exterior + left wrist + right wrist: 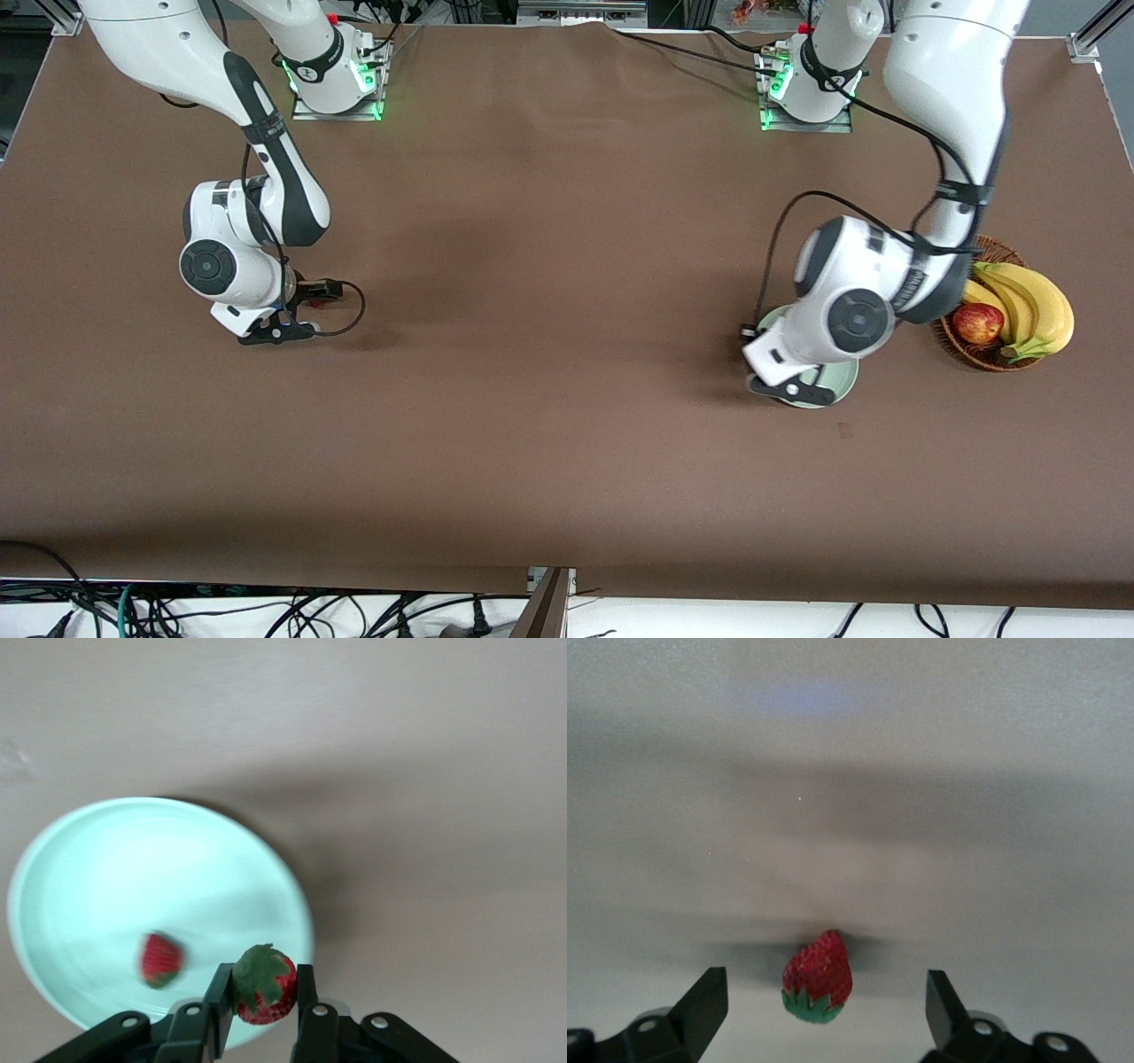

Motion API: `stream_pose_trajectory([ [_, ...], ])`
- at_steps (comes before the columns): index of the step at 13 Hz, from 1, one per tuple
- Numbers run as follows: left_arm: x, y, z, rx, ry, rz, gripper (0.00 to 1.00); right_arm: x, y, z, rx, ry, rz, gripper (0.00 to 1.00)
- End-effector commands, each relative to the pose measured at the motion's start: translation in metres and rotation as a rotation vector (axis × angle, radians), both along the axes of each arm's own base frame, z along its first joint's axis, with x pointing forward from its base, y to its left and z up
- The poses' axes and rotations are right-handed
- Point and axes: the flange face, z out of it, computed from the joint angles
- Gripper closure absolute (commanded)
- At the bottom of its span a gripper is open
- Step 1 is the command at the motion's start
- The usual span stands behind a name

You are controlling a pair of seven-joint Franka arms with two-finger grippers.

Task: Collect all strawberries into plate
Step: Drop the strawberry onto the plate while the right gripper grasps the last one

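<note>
Left jaws grip a strawberry (over the plate).

l claw shut on a strawberry, wrist bent down | r claw low, fingers wide apart

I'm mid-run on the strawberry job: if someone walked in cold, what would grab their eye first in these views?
Most striking is the left gripper, shut on a strawberry over the mint-green plate, where another strawberry already lies. Toward the right arm's end of the table, the right gripper hangs open around a third strawberry lying on the brown table. The wicker basket with bananas and an apple sits beside the plate.
</note>
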Motion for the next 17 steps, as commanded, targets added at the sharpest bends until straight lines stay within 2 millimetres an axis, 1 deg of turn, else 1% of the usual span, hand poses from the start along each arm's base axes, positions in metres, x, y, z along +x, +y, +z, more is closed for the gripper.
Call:
stream_pose_trajectory([
  [1, 0.001, 0.005, -0.018, -0.01, 0.008, -0.076, 0.95, -0.012, 0.0, 0.002, 0.022, -0.017, 0.002, 0.22],
  [2, 0.003, 0.007, -0.03, -0.025, 0.006, -0.114, 0.92, -0.012, 0.0, 0.002, 0.022, -0.017, 0.003, 0.33],
  [3, 0.007, 0.008, -0.04, -0.047, -0.016, -0.179, 0.92, -0.014, -0.001, -0.001, 0.021, -0.011, 0.003, 0.47],
  [4, 0.009, 0.013, -0.049, -0.058, -0.029, -0.205, 0.92, -0.014, -0.001, -0.001, 0.021, -0.009, 0.001, 0.59],
  [5, 0.01, 0.018, -0.053, -0.063, -0.028, -0.222, 0.88, -0.015, -0.001, -0.001, 0.021, -0.008, 0.001, 0.7],
  [6, 0.011, 0.018, -0.053, -0.066, -0.029, -0.231, 0.8, -0.014, -0.001, 0.0, 0.021, -0.011, 0.001, 0.79],
  [7, 0.01, 0.019, -0.053, -0.066, -0.028, -0.231, 0.45, -0.012, 0.0, 0.001, 0.022, -0.014, -0.001, 0.82],
  [8, 0.01, 0.019, -0.054, -0.066, -0.024, -0.226, 0.0, -0.01, 0.003, 0.003, 0.029, -0.021, -0.007, 0.86],
  [9, 0.009, 0.022, -0.054, -0.068, -0.018, -0.218, 0.0, -0.005, 0.008, 0.005, 0.049, -0.029, -0.026, 0.87],
  [10, 0.01, 0.021, -0.053, -0.067, -0.02, -0.215, 0.0, 0.008, 0.021, 0.015, 0.069, -0.055, -0.033, 0.87],
  [11, 0.01, 0.019, -0.049, -0.065, -0.026, -0.212, 0.0, 0.023, 0.046, 0.026, 0.097, -0.088, -0.02, 0.87],
  [12, 0.011, 0.016, -0.043, -0.067, -0.033, -0.214, 0.0, 0.038, 0.077, 0.031, 0.136, -0.112, -0.053, 0.87],
  [13, 0.012, 0.015, -0.028, -0.066, -0.041, -0.217, 0.0, 0.051, 0.114, 0.032, 0.18, -0.126, -0.117, 0.86],
  [14, 0.013, 0.014, -0.014, -0.067, -0.043, -0.217, 0.0, 0.058, 0.156, 0.033, 0.216, -0.134, -0.172, 0.86],
  [15, 0.013, 0.015, 0.006, -0.067, -0.05, -0.214, 0.0, 0.063, 0.195, 0.034, 0.226, -0.148, -0.237, 0.86],
  [16, 0.012, 0.015, 0.027, -0.063, -0.058, -0.213, 0.0, 0.065, 0.234, 0.03, 0.227, -0.155, -0.301, 0.85],
  [17, 0.012, 0.02, 0.042, -0.061, -0.058, -0.207, 0.0, 0.063, 0.279, 0.029, 0.236, -0.168, -0.355, 0.85],
])
